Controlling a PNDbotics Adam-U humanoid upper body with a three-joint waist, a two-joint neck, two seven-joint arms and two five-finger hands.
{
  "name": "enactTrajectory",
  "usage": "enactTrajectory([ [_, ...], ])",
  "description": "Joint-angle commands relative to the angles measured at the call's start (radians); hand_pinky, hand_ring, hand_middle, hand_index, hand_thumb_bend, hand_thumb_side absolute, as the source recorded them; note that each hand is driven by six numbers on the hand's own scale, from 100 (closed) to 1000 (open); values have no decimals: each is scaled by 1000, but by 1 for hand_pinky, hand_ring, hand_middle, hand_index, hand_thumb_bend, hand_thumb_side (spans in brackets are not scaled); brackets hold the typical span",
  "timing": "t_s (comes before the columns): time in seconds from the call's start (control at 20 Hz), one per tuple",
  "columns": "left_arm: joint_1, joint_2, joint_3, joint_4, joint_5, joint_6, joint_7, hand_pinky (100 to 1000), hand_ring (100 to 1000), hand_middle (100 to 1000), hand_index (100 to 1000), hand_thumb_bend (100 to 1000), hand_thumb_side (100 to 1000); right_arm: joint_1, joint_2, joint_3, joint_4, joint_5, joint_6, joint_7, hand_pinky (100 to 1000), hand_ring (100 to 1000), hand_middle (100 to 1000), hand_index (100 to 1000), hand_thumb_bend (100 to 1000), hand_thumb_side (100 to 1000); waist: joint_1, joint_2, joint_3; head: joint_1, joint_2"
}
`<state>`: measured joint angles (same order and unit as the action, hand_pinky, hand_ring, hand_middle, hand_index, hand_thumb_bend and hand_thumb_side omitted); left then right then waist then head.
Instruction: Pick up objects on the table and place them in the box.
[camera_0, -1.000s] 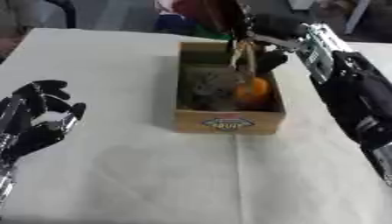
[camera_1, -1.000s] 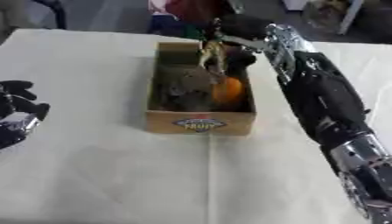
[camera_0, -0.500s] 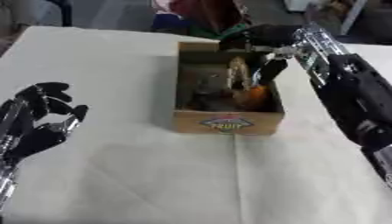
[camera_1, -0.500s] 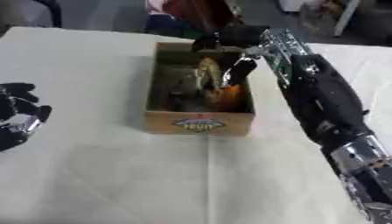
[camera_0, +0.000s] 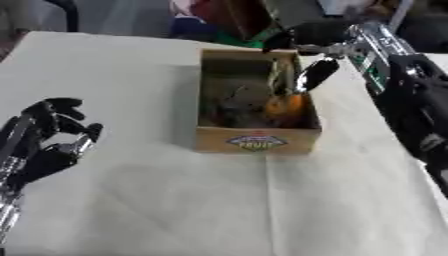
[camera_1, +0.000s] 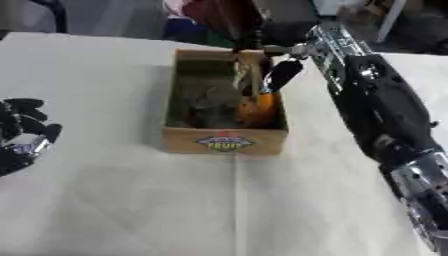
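Left eye view: the black right hand (camera_0: 306, 75) hangs over the far right corner of the brown cardboard box (camera_0: 255, 140), fingers apart. A round orange object (camera_0: 282, 106) lies inside, just nearer than the fingers.

Right eye view: the black left hand (camera_1: 19, 137) hovers relaxed at the near left, well apart from the box.

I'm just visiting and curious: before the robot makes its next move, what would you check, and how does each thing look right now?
1. Box upright on the table: ok.
2. Objects lie inside the box, an orange one among them: ok.
3. Right hand empty over the box's far right corner: cannot tell.
4. Left hand away from the box, at the table's left edge: ok.
5. Objects left on the visible table: none seen.
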<state>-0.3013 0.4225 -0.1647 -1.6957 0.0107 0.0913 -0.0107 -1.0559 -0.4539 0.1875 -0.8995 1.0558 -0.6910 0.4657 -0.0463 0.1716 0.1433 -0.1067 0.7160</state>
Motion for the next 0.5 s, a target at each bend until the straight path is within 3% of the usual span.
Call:
enactTrajectory([
  [0.05, -8, 22, 4, -10, -5, -2, -7, 661, 563, 558, 753, 421, 212, -22, -40, 6, -40, -33, -216, 260, 871, 961, 965, 990, 437, 730, 2, -20, -2, 4, 1],
  [0.25, -6, 23, 6, -9, -7, -1, -9, 662, 562, 557, 753, 420, 214, -19, -41, 12, -64, -79, -216, 300, 856, 950, 954, 981, 438, 709, 2, -20, -2, 6, 1],
  [0.5, -11, 18, 4, -10, -9, -3, -17, 662, 563, 557, 753, 419, 215, -17, 2, 0, -20, -116, -216, 279, 839, 933, 936, 974, 442, 622, 5, -16, 6, 4, -4],
])
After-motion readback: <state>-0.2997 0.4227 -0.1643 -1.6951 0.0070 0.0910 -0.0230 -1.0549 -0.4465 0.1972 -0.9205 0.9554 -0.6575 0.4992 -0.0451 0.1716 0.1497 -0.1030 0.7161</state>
